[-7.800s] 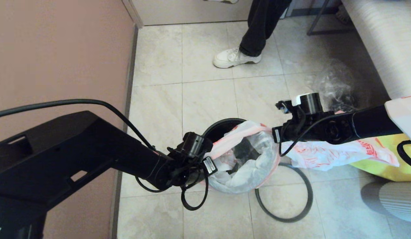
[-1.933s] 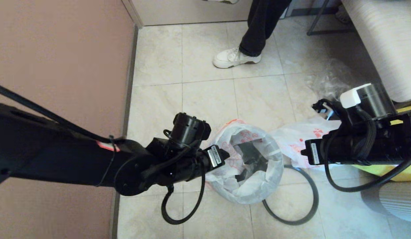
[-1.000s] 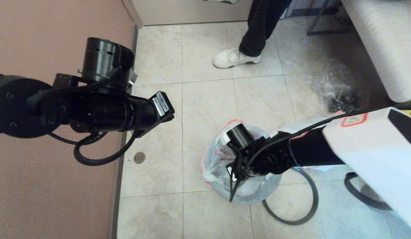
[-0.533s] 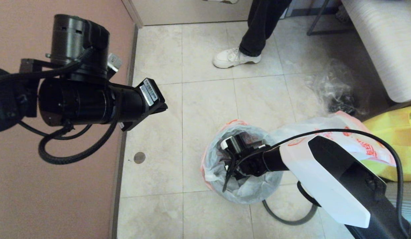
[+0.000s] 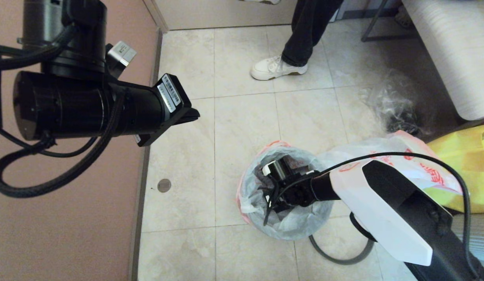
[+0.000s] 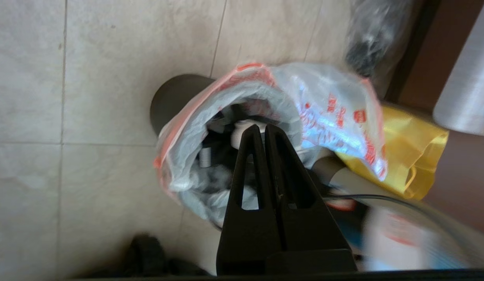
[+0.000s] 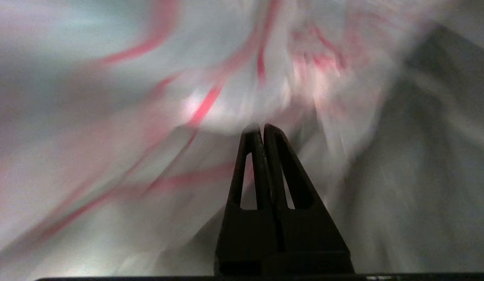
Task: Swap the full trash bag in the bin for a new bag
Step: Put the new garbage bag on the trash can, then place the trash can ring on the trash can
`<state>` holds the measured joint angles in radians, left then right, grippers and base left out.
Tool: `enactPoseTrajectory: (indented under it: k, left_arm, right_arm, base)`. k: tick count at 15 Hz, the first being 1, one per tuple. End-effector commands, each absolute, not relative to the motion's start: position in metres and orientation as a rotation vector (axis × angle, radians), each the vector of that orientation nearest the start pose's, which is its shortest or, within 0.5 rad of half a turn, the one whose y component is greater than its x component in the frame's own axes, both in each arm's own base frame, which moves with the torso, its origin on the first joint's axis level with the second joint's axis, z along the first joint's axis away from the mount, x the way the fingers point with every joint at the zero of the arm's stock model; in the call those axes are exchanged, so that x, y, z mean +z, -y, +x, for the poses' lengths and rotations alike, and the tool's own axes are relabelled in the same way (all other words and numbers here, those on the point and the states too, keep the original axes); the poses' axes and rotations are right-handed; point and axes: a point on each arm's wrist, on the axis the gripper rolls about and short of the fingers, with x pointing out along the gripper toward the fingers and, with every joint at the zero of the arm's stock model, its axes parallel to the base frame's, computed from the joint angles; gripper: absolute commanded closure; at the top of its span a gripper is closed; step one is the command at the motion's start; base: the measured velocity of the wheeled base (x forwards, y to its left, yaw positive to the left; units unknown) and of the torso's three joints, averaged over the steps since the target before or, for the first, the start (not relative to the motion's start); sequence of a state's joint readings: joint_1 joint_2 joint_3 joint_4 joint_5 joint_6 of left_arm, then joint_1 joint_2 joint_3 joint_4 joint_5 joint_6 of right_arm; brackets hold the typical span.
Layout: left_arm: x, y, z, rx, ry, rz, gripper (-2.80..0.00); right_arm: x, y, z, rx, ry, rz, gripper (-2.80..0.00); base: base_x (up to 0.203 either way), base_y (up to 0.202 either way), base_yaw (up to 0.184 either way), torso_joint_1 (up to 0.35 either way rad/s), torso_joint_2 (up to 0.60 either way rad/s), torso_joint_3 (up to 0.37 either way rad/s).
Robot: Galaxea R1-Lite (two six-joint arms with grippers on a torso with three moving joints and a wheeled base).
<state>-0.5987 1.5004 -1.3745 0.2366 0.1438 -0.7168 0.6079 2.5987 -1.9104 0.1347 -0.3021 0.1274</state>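
Note:
The new bag (image 5: 247, 187), white with red print and pink-orange edges, lines the bin (image 6: 173, 97) with its mouth open. My right arm reaches down into it, wrist (image 5: 283, 183) inside the mouth. The right gripper (image 7: 261, 127) is shut and empty, its tips against the bag's inner skin (image 7: 210, 78). My left gripper (image 5: 194, 115) hangs high above the floor to the left, shut on nothing, and looks down on the bin. The full trash bag (image 5: 367, 156) lies right of the bin against a yellow bag; its bottles do not show. The dark ring rim (image 5: 343, 263) lies on the floor.
A person's leg and white shoe (image 5: 279, 66) stand at the back. A clear crumpled plastic bag (image 5: 394, 103) lies at the back right near a pale sofa (image 5: 452, 47). The yellow fabric bag (image 5: 464, 156) is at the right. The wall runs along the left, with a floor drain (image 5: 164, 185) beside it.
Both grippers have left the bag's rim. The left arm has risen up and away to the left. The right arm has swung over and sunk deeper into the bag in the bin.

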Motion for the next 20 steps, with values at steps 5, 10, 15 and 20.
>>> enactPoseTrajectory:
  k: [5, 10, 15, 20]
  left_arm:
    - [0.298, 0.153, 0.221, -0.293, -0.583, -0.451, 0.0]
    - [0.286, 0.162, 0.226, -0.272, -0.67, -0.393, 0.0]
    - [0.277, 0.172, 0.235, -0.255, -0.692, -0.371, 0.0]
    - [0.259, 0.19, 0.24, -0.225, -0.719, -0.316, 0.0]
  right_arm:
    - [0.205, -0.239, 0.294, 0.35, -0.757, -0.076, 0.0]
    - [0.21, -0.109, 0.215, 0.173, -0.897, -0.016, 0.0]
    - [0.114, -0.008, 0.285, -0.025, -1.109, 0.043, 0.0]
    - [-0.024, 0.023, 0.361, 0.045, -1.271, -0.069, 0.0]
  base:
    - [0.0, 0.0, 0.0, 0.0, 0.0, 0.0]
    - [0.0, 0.0, 0.0, 0.0, 0.0, 0.0]
    - [0.0, 0.0, 0.0, 0.0, 0.0, 0.0]
    - [0.0, 0.0, 0.0, 0.0, 0.0, 0.0]
